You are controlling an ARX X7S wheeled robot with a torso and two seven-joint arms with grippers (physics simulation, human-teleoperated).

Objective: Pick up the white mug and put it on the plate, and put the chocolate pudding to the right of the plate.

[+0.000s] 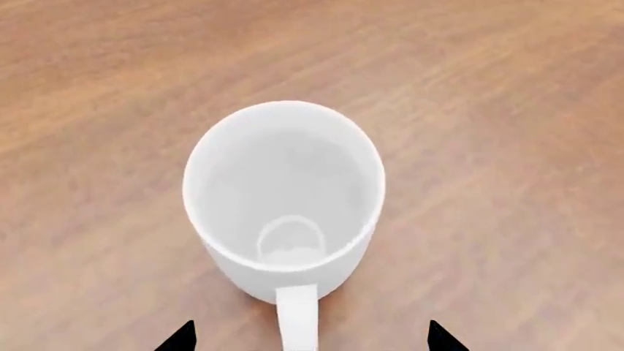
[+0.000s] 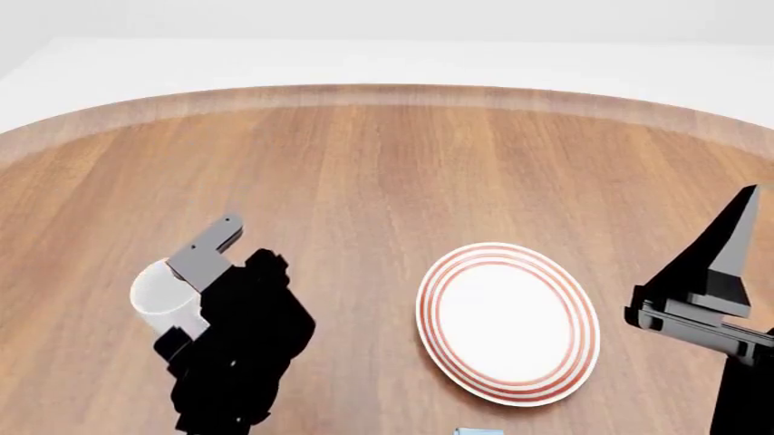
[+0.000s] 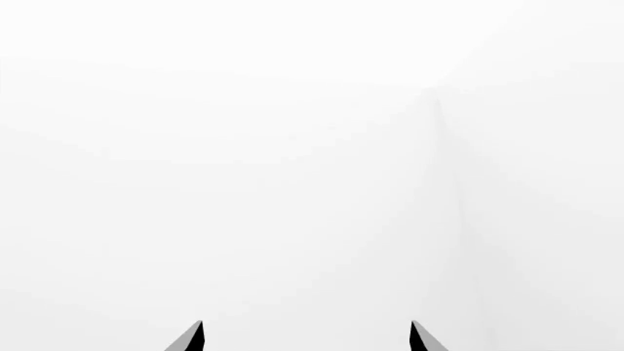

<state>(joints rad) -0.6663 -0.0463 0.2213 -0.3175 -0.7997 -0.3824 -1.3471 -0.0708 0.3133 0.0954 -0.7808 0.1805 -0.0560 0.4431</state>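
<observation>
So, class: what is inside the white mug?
The white mug holds nothing: the left wrist view looks straight down to its bare white bottom. In the head view the left arm covers much of it, so its inside cannot be seen there.

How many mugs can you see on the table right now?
1: the white mug stands upright on the table's left side, just ahead of the left claw, left of the plate. Another could be hidden behind the arms or out of view.

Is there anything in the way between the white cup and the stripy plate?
Nothing visible but the left arm. In the head view only the left arm and bare wooden table lie between the white mug and the plate. The left tool is open above the mug, with its fingertips either side of the handle and nothing between them.
</observation>
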